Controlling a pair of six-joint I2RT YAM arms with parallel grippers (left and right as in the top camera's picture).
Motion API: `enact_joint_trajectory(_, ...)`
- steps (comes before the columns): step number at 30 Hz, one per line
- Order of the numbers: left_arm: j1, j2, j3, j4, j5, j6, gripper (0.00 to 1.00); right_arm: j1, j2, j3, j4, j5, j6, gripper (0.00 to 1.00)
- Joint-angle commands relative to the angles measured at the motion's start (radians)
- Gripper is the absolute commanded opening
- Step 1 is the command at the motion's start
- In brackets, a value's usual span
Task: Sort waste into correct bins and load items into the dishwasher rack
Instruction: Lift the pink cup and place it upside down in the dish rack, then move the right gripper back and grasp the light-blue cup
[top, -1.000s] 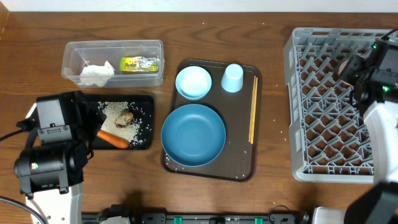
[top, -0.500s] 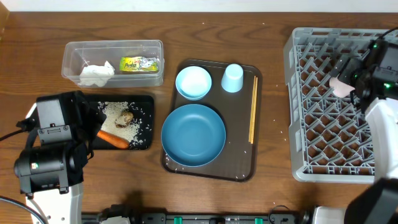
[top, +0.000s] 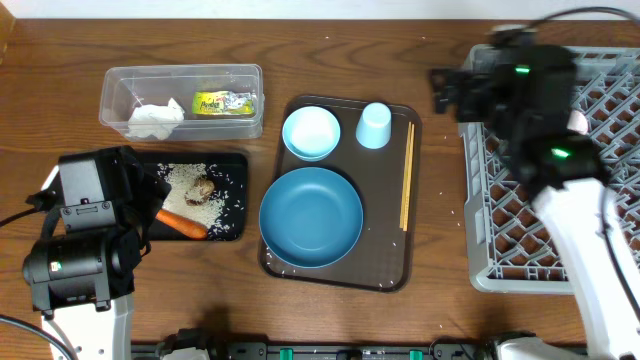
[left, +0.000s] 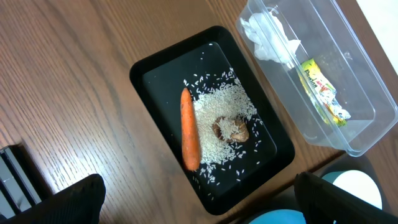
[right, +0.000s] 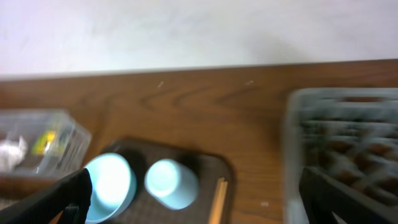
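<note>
The carrot (top: 181, 223), brown lump (top: 201, 189) and rice (left: 214, 112) lie in the black tray (top: 238, 160). The wrapper (top: 224, 103) and tissue (top: 153, 119) lie in the clear tub (top: 180, 72). The blue plate (top: 311, 217), bowl (top: 311, 132), pale-blue cup (top: 374, 125) and chopsticks (top: 406, 175) rest on the brown tray. The whitish-pink cup (top: 577, 122) sits in the grey rack (top: 480, 200). My left gripper (left: 202, 205) is open above the black tray's near edge. My right gripper (right: 199, 199) is open and empty above the rack's left edge, facing the cup (right: 171, 182) and bowl (right: 112, 180).
The dark-brown serving tray (top: 390, 270) lies mid-table between the bins and the rack. A few rice grains are scattered on the wood near the rack. My right arm (top: 560, 170) spans the rack's upper left part.
My right arm has swung left from over the rack to its left edge. The whitish-pink cup it held now sits in the rack. The left arm has not moved.
</note>
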Motion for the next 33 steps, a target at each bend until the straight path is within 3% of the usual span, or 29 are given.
enact_joint_trajectory(1, 0.004, 0.0, 0.003, -0.003, -0.019, -0.002, 0.98, 0.105, 0.113, -0.003, 0.037, 0.136, -0.034, 0.99)
enact_joint_trajectory(13, 0.004, 0.0, 0.003, -0.003, -0.019, -0.002, 0.98, 0.274, 0.46, -0.003, 0.231, 0.266, -0.059, 0.99)
enact_joint_trajectory(17, 0.004, 0.0, 0.003, -0.003, -0.019, -0.002, 0.98, 0.283, 0.512, -0.003, 0.247, 0.348, -0.051, 0.99)
enact_joint_trajectory(26, 0.004, 0.0, 0.003, -0.003, -0.019, -0.002, 0.98, 0.282, 0.56, -0.003, 0.24, 0.331, -0.019, 0.99)
enact_joint_trajectory(33, 0.004, 0.0, 0.003, -0.003, -0.019, -0.002, 0.98, 0.283, 0.56, -0.003, 0.242, 0.301, -0.003, 0.74)
